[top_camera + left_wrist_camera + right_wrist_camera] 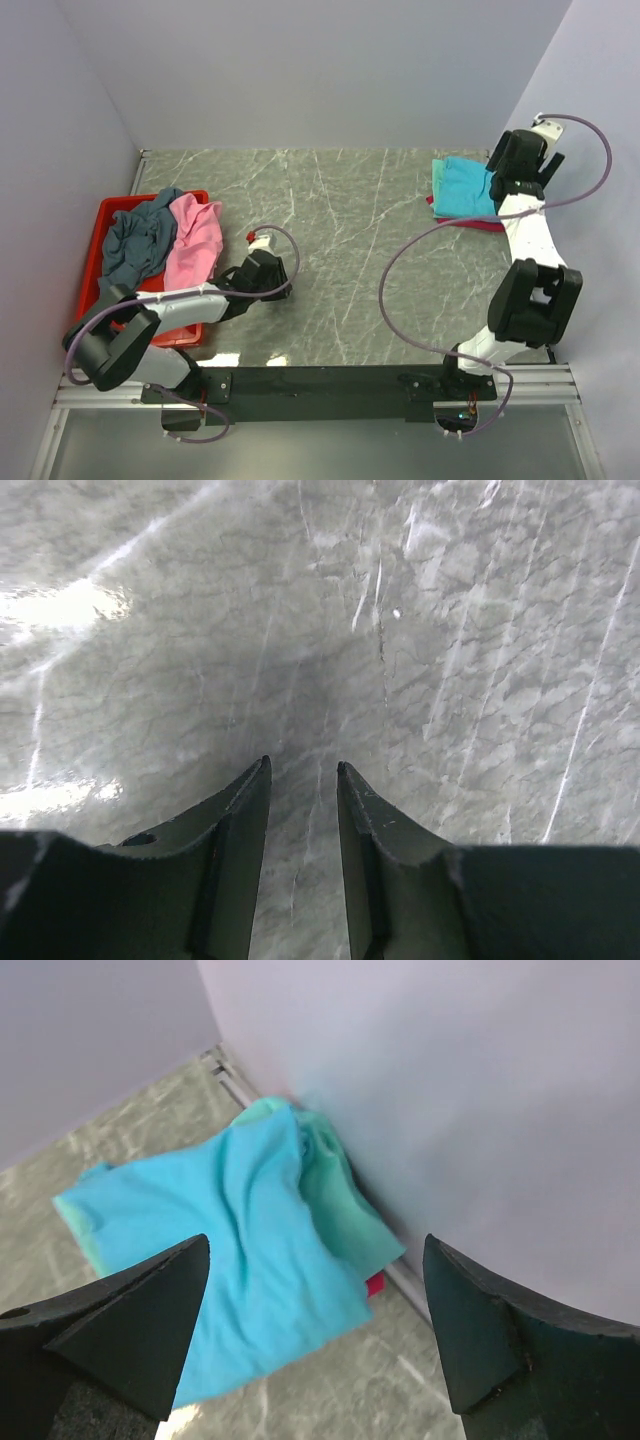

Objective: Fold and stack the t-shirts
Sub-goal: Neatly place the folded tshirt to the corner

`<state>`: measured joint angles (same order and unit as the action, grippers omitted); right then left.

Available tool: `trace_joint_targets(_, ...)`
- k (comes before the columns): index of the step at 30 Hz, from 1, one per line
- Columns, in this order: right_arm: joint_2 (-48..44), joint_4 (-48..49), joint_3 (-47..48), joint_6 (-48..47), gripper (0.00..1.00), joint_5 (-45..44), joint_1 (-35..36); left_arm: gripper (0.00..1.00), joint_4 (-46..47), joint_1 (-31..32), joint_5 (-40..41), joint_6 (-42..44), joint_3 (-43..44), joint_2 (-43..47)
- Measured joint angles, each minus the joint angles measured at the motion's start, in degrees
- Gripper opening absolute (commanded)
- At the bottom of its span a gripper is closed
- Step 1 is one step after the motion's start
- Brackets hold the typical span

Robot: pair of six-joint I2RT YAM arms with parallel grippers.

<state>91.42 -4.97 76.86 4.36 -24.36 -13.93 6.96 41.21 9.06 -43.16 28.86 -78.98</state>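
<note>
Fingers (130,1320) of the right gripper (316,1255) spread above the turquoise t-shirt (240,1210).

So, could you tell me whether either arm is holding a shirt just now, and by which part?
Neither holds anything. The left gripper is over bare table, fingers slightly apart; the right gripper is wide open above the turquoise shirt.

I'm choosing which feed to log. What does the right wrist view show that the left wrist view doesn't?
Only the right wrist view: a stack by the wall, with the turquoise t-shirt on top, the mint-green t-shirt under it and a sliver of the crimson t-shirt at the bottom, framed by the wide-open right pincer.
Only the left wrist view: the left pincer, narrowly open, over nothing but table with glare.
Both: that grey marble table, and each camera's own dark pincer holding nothing.
</note>
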Motion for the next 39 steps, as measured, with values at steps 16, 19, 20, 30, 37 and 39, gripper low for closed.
trace_joint_targets(16,-26.43,-3.23,-27.12,10.97,0.95,11.82,23.21,0.4,-6.12,0.0,5.99,0.66,0.11,13.31)
trace_joint_targets(19,-27.21,-3.15,-30.69,13.44,0.95,15.93,30.14,0.39,-8.02,0.0,7.04,0.74,0.26,16.15)
trace_joint_targets(20,-27.21,-3.15,-31.8,14.36,0.95,17.09,32.04,0.39,-8.61,0.0,7.37,0.74,0.37,17.05)
trace_joint_targets(30,-27.36,-3.17,-39.19,20.06,0.94,21.35,49.13,0.3,-13.31,0.0,9.99,1.14,0.52,26.05)
trace_joint_targets(37,-29.92,-4.07,-41.79,21.77,0.95,21.18,50.9,0.39,-15.45,0.0,10.95,1.57,0.52,29.81)
trace_joint_targets(39,-30.91,-4.07,-41.79,21.77,0.95,20.94,50.95,0.48,-16.31,0.0,11.28,1.55,0.52,30.47)
